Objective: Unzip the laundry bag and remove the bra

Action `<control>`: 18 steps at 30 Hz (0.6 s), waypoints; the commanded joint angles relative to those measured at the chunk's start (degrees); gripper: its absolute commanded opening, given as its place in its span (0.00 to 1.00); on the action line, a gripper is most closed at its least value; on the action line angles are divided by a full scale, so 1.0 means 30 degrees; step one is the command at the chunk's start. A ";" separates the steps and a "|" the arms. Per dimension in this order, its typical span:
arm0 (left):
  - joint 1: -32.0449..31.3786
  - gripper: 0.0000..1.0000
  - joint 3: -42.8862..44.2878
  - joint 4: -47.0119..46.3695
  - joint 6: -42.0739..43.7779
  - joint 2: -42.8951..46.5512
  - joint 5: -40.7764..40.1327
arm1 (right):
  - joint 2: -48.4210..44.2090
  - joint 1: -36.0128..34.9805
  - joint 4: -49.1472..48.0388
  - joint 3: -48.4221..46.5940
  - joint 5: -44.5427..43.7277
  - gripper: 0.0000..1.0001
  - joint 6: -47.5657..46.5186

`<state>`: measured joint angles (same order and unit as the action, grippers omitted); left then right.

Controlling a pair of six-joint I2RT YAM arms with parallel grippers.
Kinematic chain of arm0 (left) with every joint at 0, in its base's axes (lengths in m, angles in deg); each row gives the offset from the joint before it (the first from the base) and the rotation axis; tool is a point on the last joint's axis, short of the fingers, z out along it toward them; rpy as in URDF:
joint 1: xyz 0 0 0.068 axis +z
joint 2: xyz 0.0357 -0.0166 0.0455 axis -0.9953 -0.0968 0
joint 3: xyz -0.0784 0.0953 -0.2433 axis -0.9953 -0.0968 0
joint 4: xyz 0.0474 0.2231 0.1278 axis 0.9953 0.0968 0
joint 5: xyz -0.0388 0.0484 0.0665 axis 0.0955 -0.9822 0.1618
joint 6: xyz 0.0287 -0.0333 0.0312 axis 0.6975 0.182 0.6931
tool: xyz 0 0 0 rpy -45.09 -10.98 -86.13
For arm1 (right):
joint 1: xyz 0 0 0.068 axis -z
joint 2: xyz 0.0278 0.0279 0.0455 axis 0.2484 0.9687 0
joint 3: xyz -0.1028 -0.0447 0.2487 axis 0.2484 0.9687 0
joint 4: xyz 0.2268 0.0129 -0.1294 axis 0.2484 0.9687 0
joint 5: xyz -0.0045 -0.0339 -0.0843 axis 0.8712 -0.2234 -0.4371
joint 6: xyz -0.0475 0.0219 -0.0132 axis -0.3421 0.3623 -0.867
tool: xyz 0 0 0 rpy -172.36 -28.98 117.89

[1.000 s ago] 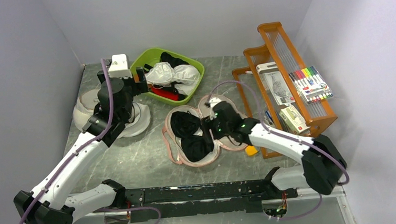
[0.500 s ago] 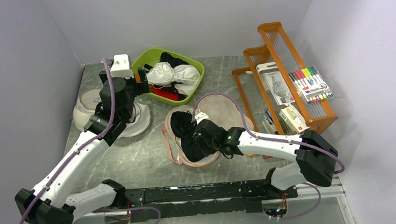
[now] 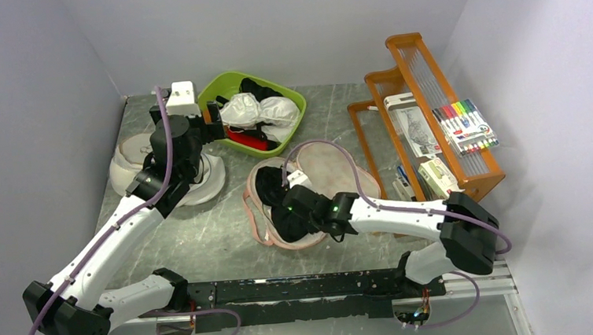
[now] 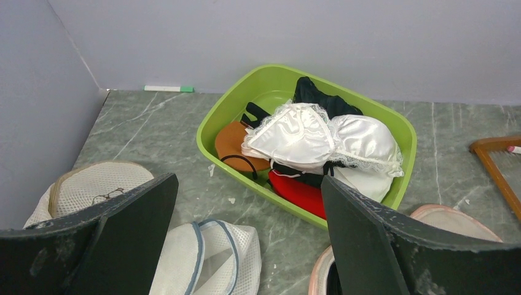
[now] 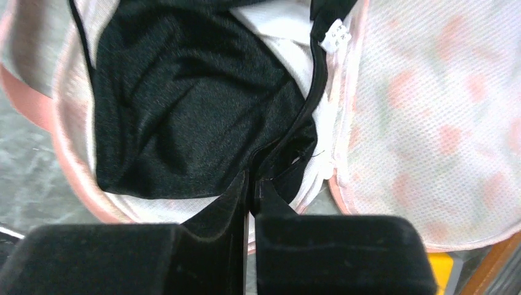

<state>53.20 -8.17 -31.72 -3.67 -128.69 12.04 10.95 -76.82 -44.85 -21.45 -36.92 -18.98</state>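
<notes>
right end effector (image 5: 252, 184) pinched on bra (image 5: 184, 104) edge | laundry bag (image 5: 430, 110) unzipped | left end effector (image 4: 247, 190) wide

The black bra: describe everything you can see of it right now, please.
The bra is black, in a matte, soft-looking fabric, with two moulded cups and a thin edge seam. It lies flat inside the unzipped laundry bag, on the bag's pale lining. In the top view one cup sits behind the other. The bag's flap is folded away beside it. The right end effector is shut on the seam at the bra's edge.
</notes>
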 commanded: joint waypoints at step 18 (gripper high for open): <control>0.0132 0.99 0.0705 -0.0023 -0.0121 0.0318 0.0092 | -1.1275 -0.0156 -0.7300 -0.3226 -0.2994 0.00 -0.5556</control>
<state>53.20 -8.17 -31.48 -3.69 -128.67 12.17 -22.67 -77.10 -57.78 -27.11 -42.36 -28.27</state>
